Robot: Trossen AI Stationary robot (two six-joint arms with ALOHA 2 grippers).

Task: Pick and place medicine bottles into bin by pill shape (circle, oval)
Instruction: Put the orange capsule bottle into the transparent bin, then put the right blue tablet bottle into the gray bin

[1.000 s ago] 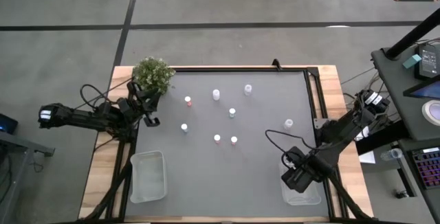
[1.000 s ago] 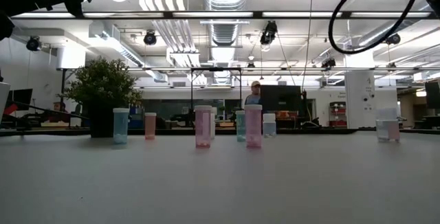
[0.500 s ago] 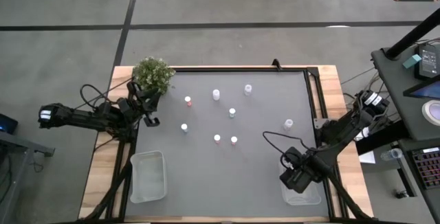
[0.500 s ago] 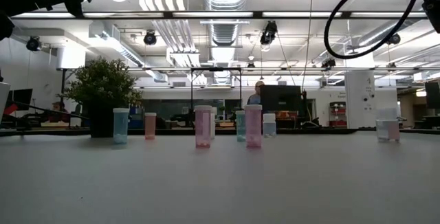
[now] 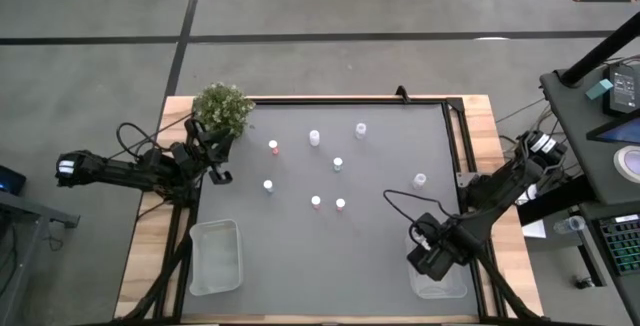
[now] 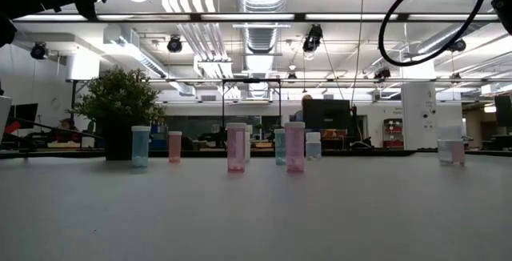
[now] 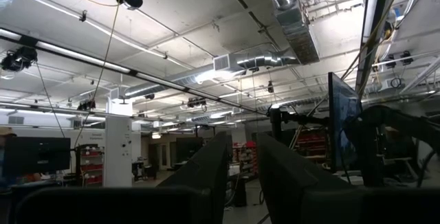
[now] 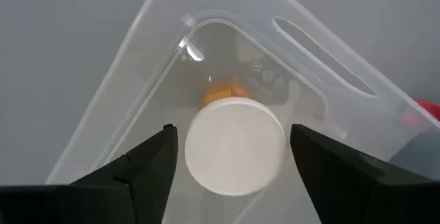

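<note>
Right gripper (image 5: pixel 432 262) hangs over the clear bin (image 5: pixel 452 286) at the table's near right corner. In the right wrist view its fingers (image 8: pixel 148 165) are spread wide, gripping nothing. Between and below them sits an orange bottle w/ a white cap (image 8: pixel 235 143), cap up, inside that bin (image 8: pixel 124 107); cap clear of both fingers.

Near left corner: second clear bin (image 5: pixel 214 256); contents can't be made out.

Mid-table, on the grey mat (image 5: pixel 370 196), eight small white-capped bottles stand upright, apart from each other. Nearest pair: one (image 5: pixel 316 202) just beside another (image 5: pixel 340 204). Left of those, a bottle (image 5: pixel 268 186); right side, a pale one (image 5: pixel 420 180) alone. Farther back: teal-looking bottle (image 5: pixel 338 164), pink one (image 5: pixel 273 147), then two pale ones (image 5: pixel 314 138) and (image 5: pixel 360 130).

Low view shows the row level: blue-bodied bottle (image 6: pixel 140 146), pink ones (image 6: pixel 236 147) and (image 6: pixel 294 146).

Left gripper (image 5: pixel 218 164) waits at the far left edge by the potted plant (image 5: pixel 222 108), off the mat. Left wrist view shows its fingers (image 7: pixel 206 172) w/ a narrow gap, nothing between, pointing at the room.
</note>
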